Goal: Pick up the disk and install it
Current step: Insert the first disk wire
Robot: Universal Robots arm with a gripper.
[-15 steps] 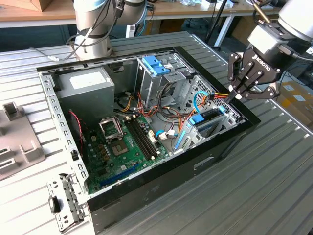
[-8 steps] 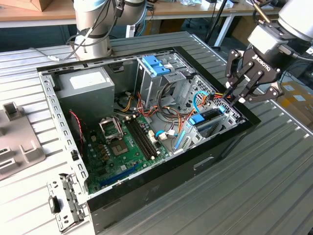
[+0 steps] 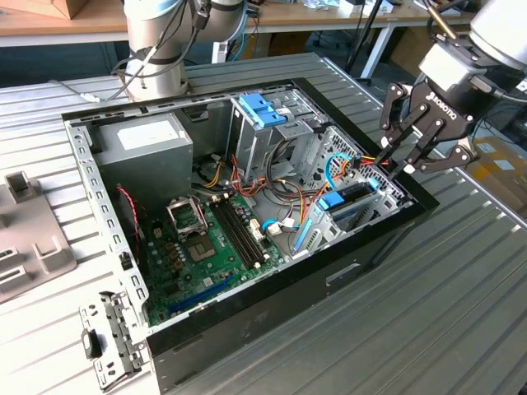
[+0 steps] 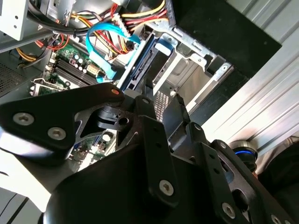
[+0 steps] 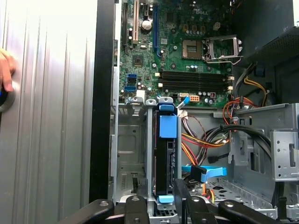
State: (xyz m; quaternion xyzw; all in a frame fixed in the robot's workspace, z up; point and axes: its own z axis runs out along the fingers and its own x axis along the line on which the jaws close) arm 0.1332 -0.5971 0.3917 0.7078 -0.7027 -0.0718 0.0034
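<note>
Blue-railed dark metal disk (image 3: 352, 200), exterior view: stands on edge in the grey steel drive cage (image 3: 380, 188) of the open black computer case (image 3: 272, 304). The black end effector (image 3: 408, 164) hangs just above, toward the exterior view's right.
First wrist view: disk (image 5: 164, 163) runs lengthwise straight away from the end effector (image 5: 160, 201), with a blue tab at each end. The fingers (image 5: 133, 205) are narrowly apart, empty, flanking its near end.
Second wrist view: the disk's blue edge (image 4: 139, 63) lies beyond the end effector (image 4: 162, 100).
</note>
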